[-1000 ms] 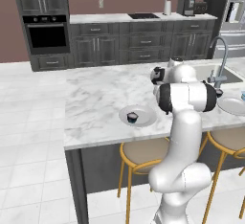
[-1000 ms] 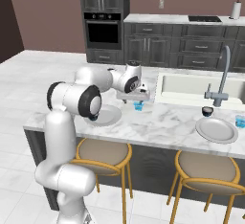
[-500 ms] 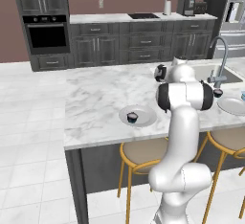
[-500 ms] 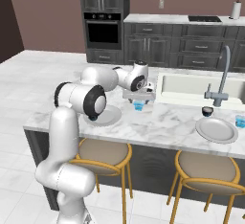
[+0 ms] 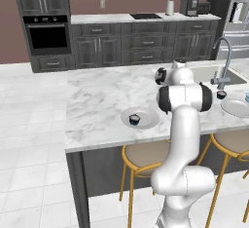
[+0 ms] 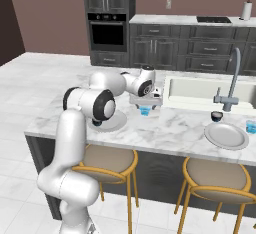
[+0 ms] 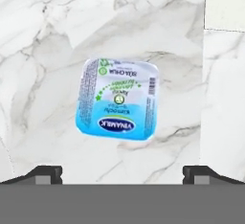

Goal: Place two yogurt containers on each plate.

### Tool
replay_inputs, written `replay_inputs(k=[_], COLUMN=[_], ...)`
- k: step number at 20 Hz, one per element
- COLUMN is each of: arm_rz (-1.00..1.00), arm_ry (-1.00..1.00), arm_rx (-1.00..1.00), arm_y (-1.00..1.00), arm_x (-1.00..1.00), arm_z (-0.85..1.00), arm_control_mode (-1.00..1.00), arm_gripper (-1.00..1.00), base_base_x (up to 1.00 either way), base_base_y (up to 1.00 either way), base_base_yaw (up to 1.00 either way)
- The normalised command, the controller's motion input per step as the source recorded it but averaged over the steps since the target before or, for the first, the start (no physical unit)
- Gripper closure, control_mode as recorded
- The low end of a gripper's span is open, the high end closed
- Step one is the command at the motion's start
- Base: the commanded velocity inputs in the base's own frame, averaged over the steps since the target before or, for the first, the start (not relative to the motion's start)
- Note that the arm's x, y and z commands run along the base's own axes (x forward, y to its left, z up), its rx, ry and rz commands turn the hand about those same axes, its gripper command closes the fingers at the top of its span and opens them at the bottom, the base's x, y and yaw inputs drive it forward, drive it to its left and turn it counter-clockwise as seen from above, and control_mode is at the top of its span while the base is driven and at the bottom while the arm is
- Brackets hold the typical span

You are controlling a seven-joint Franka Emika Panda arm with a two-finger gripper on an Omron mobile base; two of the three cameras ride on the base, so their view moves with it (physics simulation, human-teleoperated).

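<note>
Hand [image 7: 122, 171], fingers spread wide, hangs seemingly just above the light-blue yogurt cup [image 7: 118, 98], not touching.

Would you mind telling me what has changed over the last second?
The gripper swung toward the sink and now hangs open above the light blue yogurt cup. That cup, the dark cup on the near plate, and the far plate stayed put.

From where I stand the arm's elbow hides part of the near plate [image 6: 111, 123], the far blue cup [image 5: 247, 97] is cut by the edge, and the fingers [image 7: 44, 172] barely poke in.
</note>
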Motion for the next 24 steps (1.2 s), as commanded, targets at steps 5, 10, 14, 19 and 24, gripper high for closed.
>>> replay_inputs(k=[5,10,14,19,24], arm_rz=[0.0,0.0,0.0,0.0,0.0], arm_ry=[0.0,0.0,0.0,0.0,0.0], arm_rx=[0.0,0.0,0.0,0.0,0.0], arm_y=[0.0,0.01,0.02,0.0,0.0], arm_x=[0.28,0.31,0.24,0.09,0.0], arm_z=[-0.01,0.0,-0.12,-0.23,-0.26], arm_control_mode=[-1.0,-1.0,-1.0,-1.0,-1.0], arm_gripper=[-1.0,-1.0,-1.0,-1.0,-1.0], base_base_x=[0.0,0.0,0.0,0.0,0.0], base_base_y=[0.0,0.0,0.0,0.0,0.0], base_base_yaw=[0.0,0.0,0.0,0.0,0.0])
